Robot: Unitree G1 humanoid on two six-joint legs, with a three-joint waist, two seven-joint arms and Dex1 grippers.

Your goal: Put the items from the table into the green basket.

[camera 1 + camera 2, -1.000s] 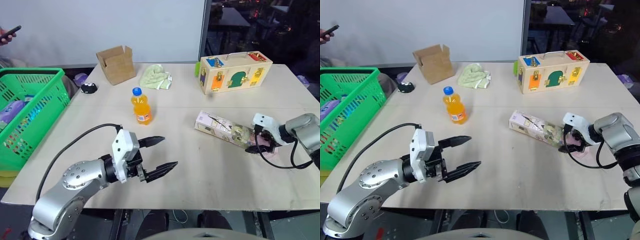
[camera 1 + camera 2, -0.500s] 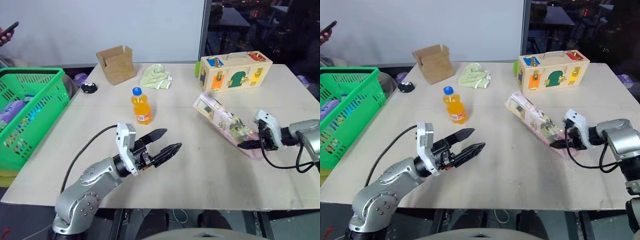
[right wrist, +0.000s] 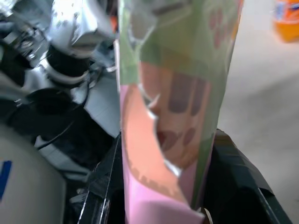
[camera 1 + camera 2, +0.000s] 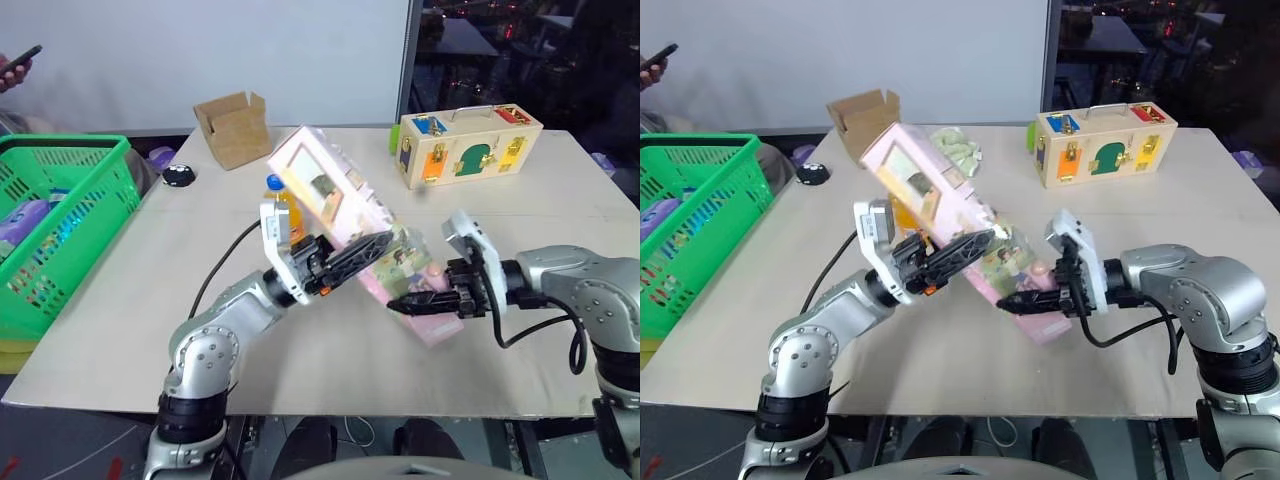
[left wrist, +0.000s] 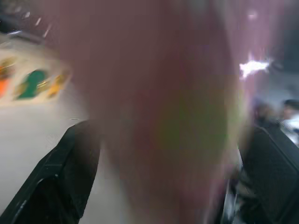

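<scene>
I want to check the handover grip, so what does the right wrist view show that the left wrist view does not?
Right wrist view: the carton's print, with the right gripper shut on its lower end, plus the orange bottle on the table. Left wrist view: the wooden latch box behind, and the left gripper's open fingers flanking a pink blur. Both share the carton close up between black fingers.

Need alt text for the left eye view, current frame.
Right pincer, shut on the low end of a long flat pink-and-white printed carton, holds it tilted above the light beige table, while the open left pincer straddles its middle. A bright green plastic lattice basket sits at the table's left edge.
</scene>
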